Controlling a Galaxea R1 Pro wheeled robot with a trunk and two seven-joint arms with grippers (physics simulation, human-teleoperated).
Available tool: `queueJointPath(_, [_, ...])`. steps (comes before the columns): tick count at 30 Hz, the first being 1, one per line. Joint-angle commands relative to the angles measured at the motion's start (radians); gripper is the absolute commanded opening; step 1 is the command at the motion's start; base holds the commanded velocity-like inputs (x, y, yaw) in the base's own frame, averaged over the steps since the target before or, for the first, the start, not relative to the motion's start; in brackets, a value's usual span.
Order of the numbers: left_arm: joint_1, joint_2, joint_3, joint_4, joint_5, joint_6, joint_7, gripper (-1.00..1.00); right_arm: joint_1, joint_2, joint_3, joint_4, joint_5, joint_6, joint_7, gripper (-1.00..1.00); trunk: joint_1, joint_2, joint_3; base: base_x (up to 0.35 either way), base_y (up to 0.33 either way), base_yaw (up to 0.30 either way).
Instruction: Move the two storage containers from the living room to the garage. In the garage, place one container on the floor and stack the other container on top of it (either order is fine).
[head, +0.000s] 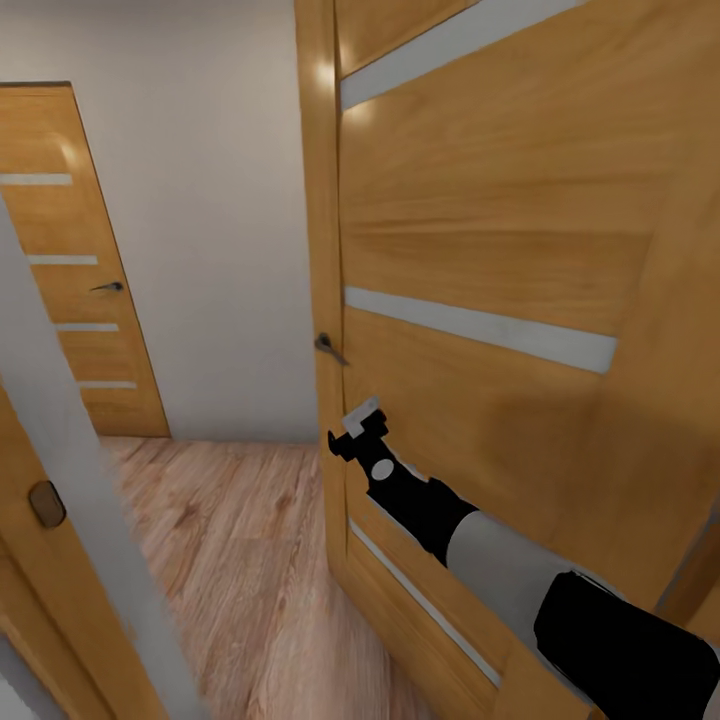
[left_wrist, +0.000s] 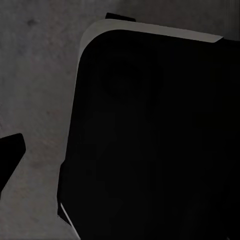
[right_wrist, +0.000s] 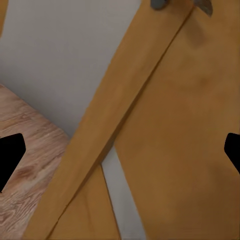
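Right arm (head: 470, 530) stretched forward, its gripper (head: 358, 432) just below the door handle (head: 328, 346), fingers spread wide. Door (head: 500, 250) is orange wood with pale stripes; left gripper's spread can't be told.

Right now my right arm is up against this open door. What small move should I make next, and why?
Probably push the door a little wider with the right gripper. That gripper sits on the door's face just below its handle, with fingertips apart in the right wrist view, and the door leaf covers the right half of the opening onto the wood floor.
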Motion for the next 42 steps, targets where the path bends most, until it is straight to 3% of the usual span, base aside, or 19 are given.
queueJointPath(1, [0.000, 0.000, 0.000, -0.001, 0.006, -0.001, 0.001, 1.00, -0.002, 0.000, 0.008, 0.002, -0.007, 0.004, -0.009, 1.00, 0.001, -0.001, -0.001, 0.320, 0.000, 0.000])
queueJointPath(30, [0.000, 0.000, 0.000, -0.001, 0.006, -0.001, 0.002, 1.00, -0.002, 0.000, 0.011, 0.057, -0.004, -0.008, -0.006, 1.00, 0.001, -0.001, -0.001, 0.269, 0.000, 0.000])
queueJointPath(42, [0.000, 0.000, 0.000, -0.001, 0.006, -0.001, 0.002, 1.00, -0.002, 0.000, 0.006, 0.146, 0.001, -0.038, -0.007, 1.00, 0.001, -0.001, -0.001, 0.140, 0.000, 0.000])
